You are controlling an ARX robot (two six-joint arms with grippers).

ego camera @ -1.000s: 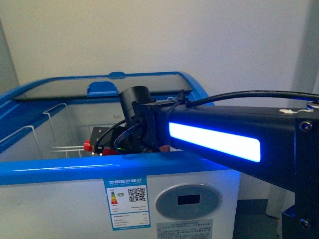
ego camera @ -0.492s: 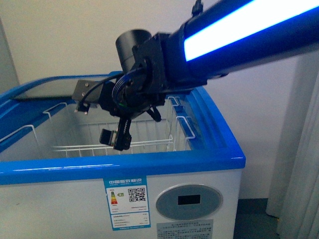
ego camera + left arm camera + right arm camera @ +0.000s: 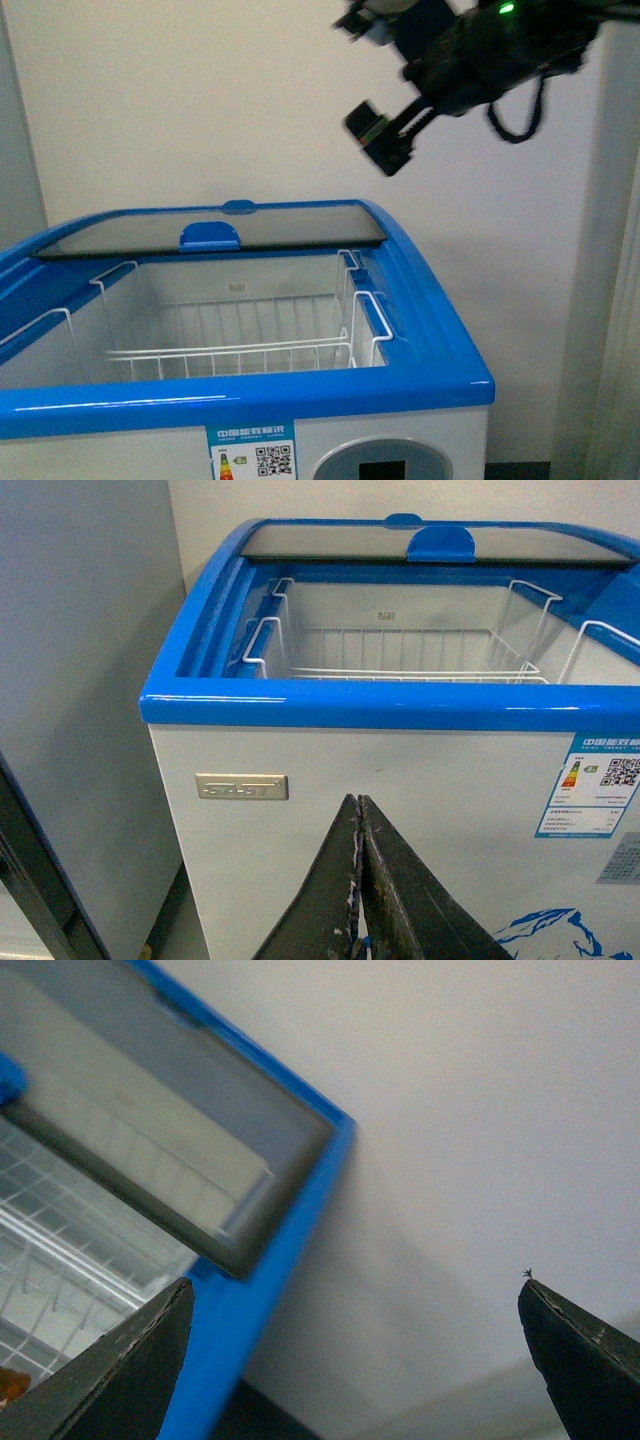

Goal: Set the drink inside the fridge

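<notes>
Right gripper (image 3: 385,135) hangs high in the air above the fridge (image 3: 440,350), up near the top of the front view against the pale wall; its fingers stand wide apart and hold nothing, and in the right wrist view the two dark fingertips (image 3: 120,1370) sit at opposite edges of the picture with bare wall between them. Left gripper (image 3: 358,880) is low in front of the fridge's white front panel, its two black fingers pressed together, empty. The fridge's curved glass lid (image 3: 210,232) is slid to the back, so the front half of the chest lies open; white wire baskets (image 3: 240,345) hang inside below the blue rim. At the edge of the right wrist view, down among the basket wires, a small amber-orange patch shows, most likely the drink (image 3: 12,1385); too little of it shows to tell how it lies, and the front and left wrist views do not show it. An energy label (image 3: 608,798) with a QR code is stuck on the front panel.
</notes>
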